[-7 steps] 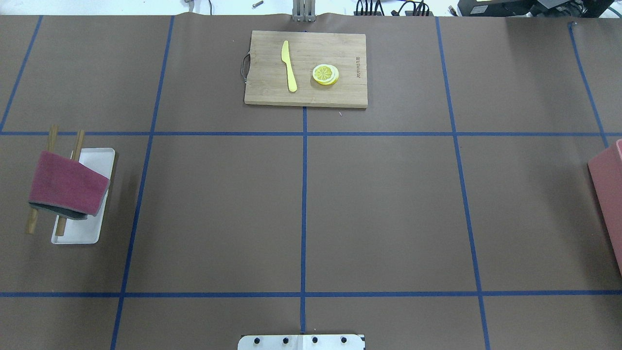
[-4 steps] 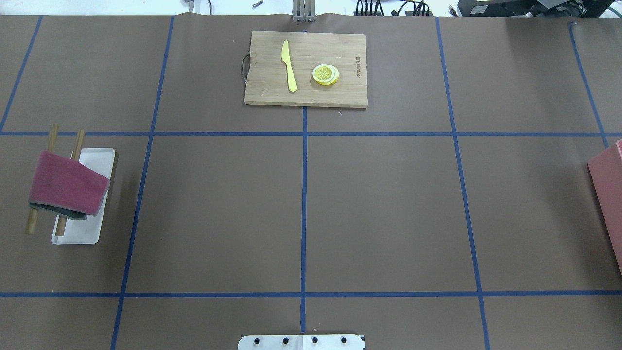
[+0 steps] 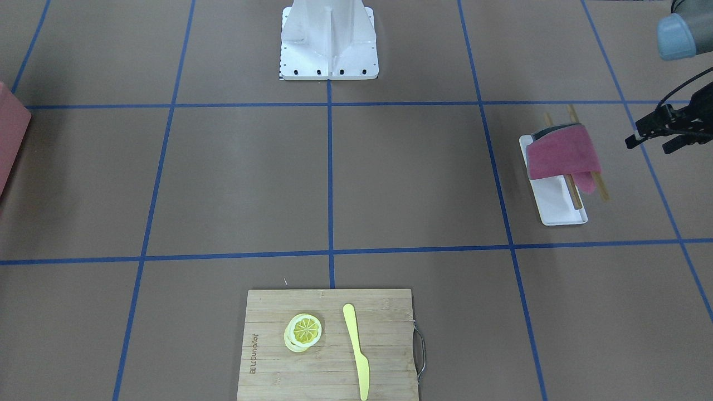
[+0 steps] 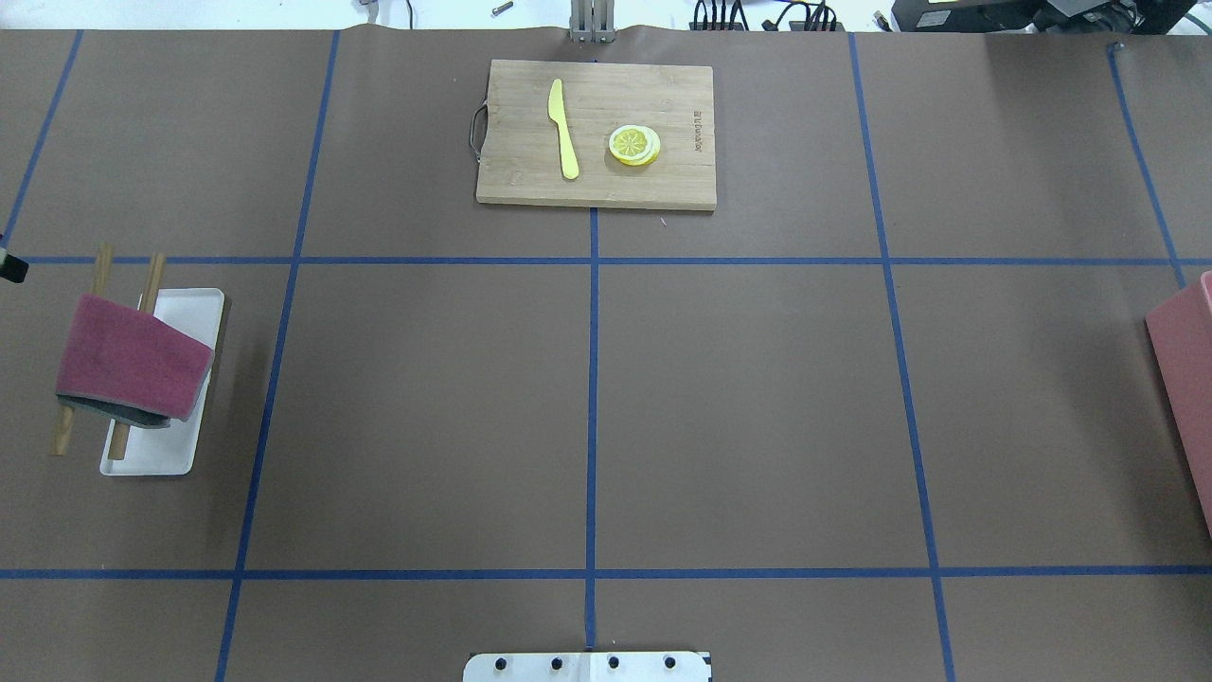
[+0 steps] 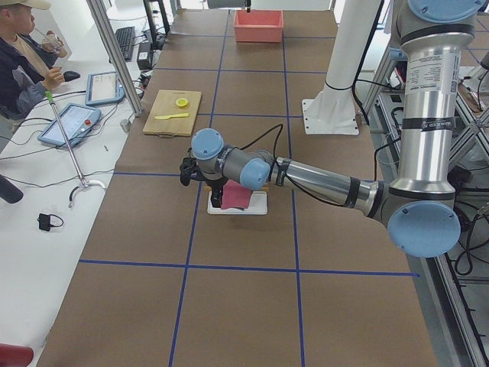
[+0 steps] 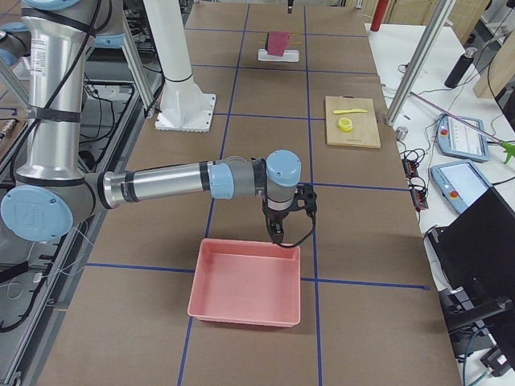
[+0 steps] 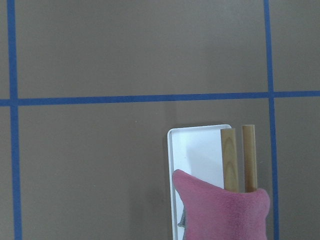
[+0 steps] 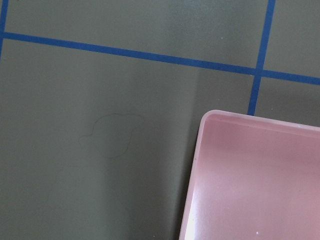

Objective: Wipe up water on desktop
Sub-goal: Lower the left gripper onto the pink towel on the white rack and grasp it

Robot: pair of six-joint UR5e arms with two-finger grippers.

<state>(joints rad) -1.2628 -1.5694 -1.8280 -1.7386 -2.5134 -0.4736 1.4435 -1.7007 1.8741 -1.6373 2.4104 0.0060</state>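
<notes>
The desktop (image 4: pixel 757 398) is the brown sheet crossed by blue tape lines, and it fills the whole worktop. I cannot pick out an obvious puddle on it. The only hint is a faint curved outline (image 8: pixel 112 135) in the right wrist view, on bare surface just beside a corner of the pink tray (image 6: pixel 245 281) at the right edge. It may be the wet patch, but I would not swear to it.

The red cloth (image 4: pixel 128 358) I need hangs folded over a small wooden rack (image 4: pixel 151 275) that stands in a white tray (image 4: pixel 194 313) close to the left edge, about midway along it. The left gripper (image 3: pixel 649 146) hovers just outside that rack, toward the left edge. It touches nothing, and its fingers look apart. The right gripper (image 6: pixel 276 232) hangs over the near rim of the pink tray, and I cannot tell whether its fingers are apart or together.

I judge this to be the opening step: reaching for the cloth, with no wiping done yet. Next I need to bring the left gripper over the top fold, lower it astride the cloth clear of the wooden rails, close, and lift it off.

A cutting board (image 4: pixel 597 185) with a yellow knife (image 4: pixel 563 128) and lemon slices (image 4: pixel 633 145) sits at the middle of the far edge, well away from all this.
</notes>
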